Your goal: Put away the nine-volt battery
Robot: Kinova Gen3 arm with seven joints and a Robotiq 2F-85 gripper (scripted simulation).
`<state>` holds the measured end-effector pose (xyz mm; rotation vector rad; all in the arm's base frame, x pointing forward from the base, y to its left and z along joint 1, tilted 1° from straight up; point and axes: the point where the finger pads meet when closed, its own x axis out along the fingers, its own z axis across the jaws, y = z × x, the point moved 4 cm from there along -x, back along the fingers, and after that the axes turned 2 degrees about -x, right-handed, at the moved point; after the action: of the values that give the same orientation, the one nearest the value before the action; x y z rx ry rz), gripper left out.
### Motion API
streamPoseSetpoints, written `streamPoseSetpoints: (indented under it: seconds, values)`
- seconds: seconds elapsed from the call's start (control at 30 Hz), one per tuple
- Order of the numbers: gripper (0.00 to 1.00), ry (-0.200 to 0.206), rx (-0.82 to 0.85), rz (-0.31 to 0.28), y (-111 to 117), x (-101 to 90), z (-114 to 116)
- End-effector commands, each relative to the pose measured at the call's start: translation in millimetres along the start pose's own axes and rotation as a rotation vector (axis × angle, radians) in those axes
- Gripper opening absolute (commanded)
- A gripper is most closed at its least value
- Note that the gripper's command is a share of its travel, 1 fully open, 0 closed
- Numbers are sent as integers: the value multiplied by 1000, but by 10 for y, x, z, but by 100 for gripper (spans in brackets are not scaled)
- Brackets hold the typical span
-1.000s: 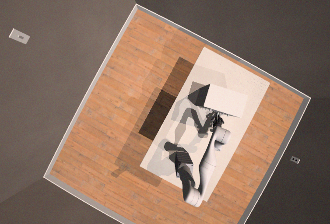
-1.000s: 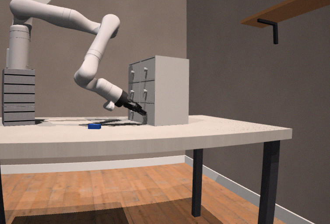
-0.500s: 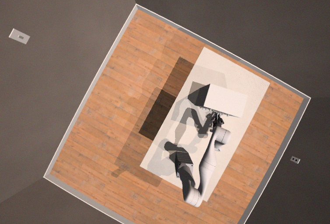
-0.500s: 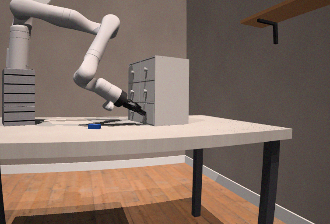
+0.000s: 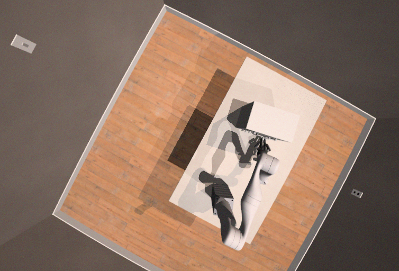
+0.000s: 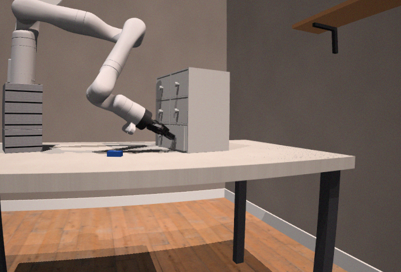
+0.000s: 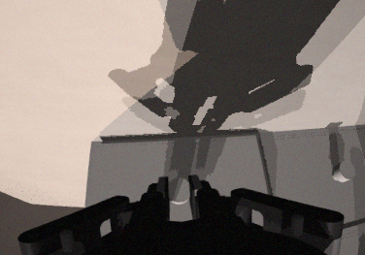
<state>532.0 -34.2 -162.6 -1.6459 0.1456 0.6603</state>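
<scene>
The small grey chest (image 5: 273, 119) (image 6: 208, 110) stands upright on the table. Its bottom drawer (image 6: 180, 133) (image 7: 131, 171), in the column nearer the exterior camera, stands slightly out of the front. My gripper (image 5: 262, 141) (image 6: 174, 137) (image 7: 179, 188) points down at this drawer and is shut on its round knob (image 7: 179, 194). The blue nine-volt battery (image 6: 115, 153) lies on the table in front of the chest; it does not show in the top view or the wrist view. The other visible drawers look closed. The drawers' insides are hidden.
The table (image 5: 290, 90) (image 6: 275, 162) (image 7: 63, 45) carries the chest and the arm's ribbed pedestal (image 6: 22, 118). A neighbouring drawer's knob (image 7: 344, 171) sticks out to the right in the wrist view. A wall shelf (image 6: 349, 10) is high at the right.
</scene>
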Motion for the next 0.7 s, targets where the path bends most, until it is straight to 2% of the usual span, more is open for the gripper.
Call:
streamPoseSetpoints:
  seconds: [0.0, 0.67]
  values:
    - [13, 2, 2, 5, 35, -37, -8]
    - [13, 2, 2, 5, 164, -262, -2]
